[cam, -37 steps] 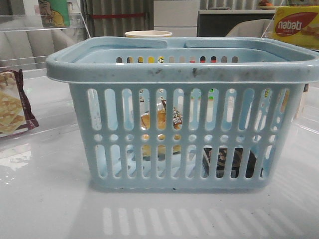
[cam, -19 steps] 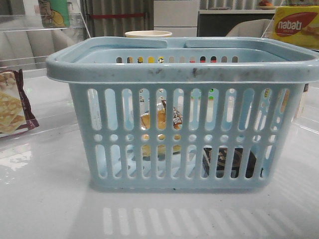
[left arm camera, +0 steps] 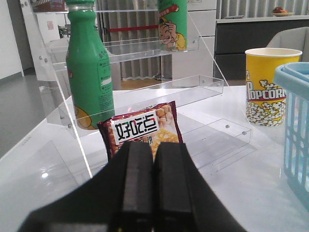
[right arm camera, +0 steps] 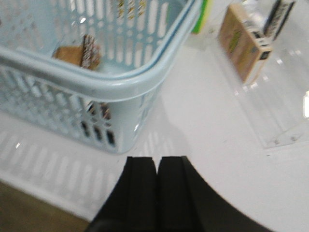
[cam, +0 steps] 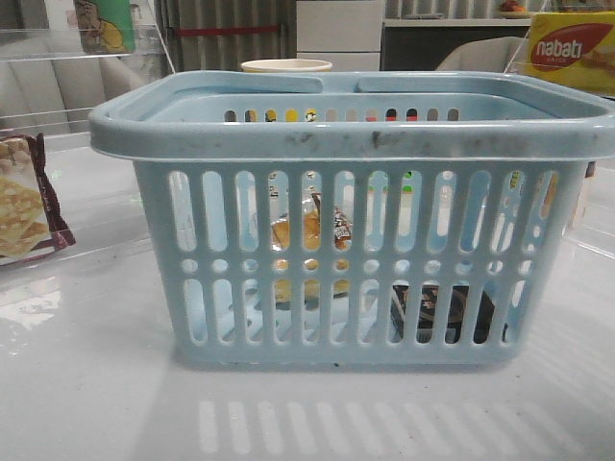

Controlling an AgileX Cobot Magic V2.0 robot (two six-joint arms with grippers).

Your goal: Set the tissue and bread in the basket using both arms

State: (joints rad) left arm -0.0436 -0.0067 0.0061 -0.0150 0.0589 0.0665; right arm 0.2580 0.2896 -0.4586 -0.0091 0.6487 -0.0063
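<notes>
The light-blue basket [cam: 356, 134] stands in the middle of the front view. Through its slots I see the golden-brown bread [cam: 309, 235] left of centre inside, and the black tissue packet [cam: 444, 312] low at the right on the basket floor. The right wrist view shows the basket [right arm camera: 120, 82] with the bread [right arm camera: 77, 54] inside; the tissue shows only as dark patches behind the slots [right arm camera: 99, 130]. My left gripper [left arm camera: 153, 147] is shut and empty, left of the basket [left arm camera: 294, 121]. My right gripper [right arm camera: 157, 162] is shut and empty, over the table beside the basket's corner.
A maroon-edged cracker packet [left arm camera: 142, 128] lies just beyond my left fingers, also at the front view's left edge [cam: 24, 206]. A green bottle [left arm camera: 89, 72], clear acrylic shelves [left arm camera: 159, 87] and a popcorn cup [left arm camera: 265, 87] stand nearby. A tan box [right arm camera: 244, 41] leans right of the basket.
</notes>
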